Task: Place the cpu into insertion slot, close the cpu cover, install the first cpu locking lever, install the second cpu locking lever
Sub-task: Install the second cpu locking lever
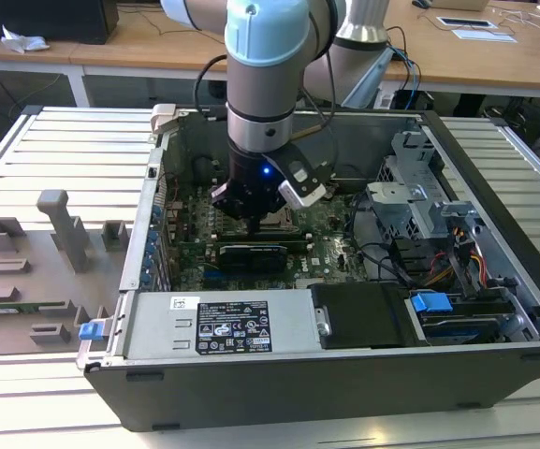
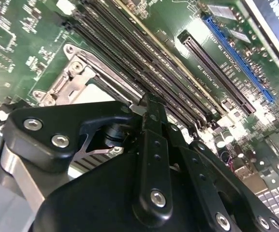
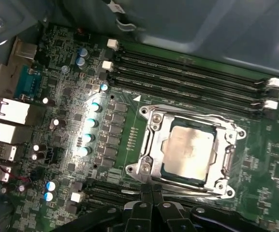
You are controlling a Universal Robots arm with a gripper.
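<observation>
We have the tool (image 3: pixel 151 200) low over the motherboard (image 3: pixel 71 121), its fingertips pressed together with nothing between them, right at the edge of the insertion slot (image 3: pixel 149 145). The cpu (image 3: pixel 187 151) already lies flat in the slot, and the cpu cover (image 3: pixel 226 159) looks to be down around it — silver frame closed, chip top showing through its window. In the exterior view the tool (image 1: pixel 251 217) stands inside the open computer case (image 1: pixel 494 187) on the bench (image 1: pixel 54 150). We judge the work is at the locking levers; to do this well we should push along the socket edge — steady, without scraping the memory slots (image 3: pixel 187 72) beside it.
</observation>
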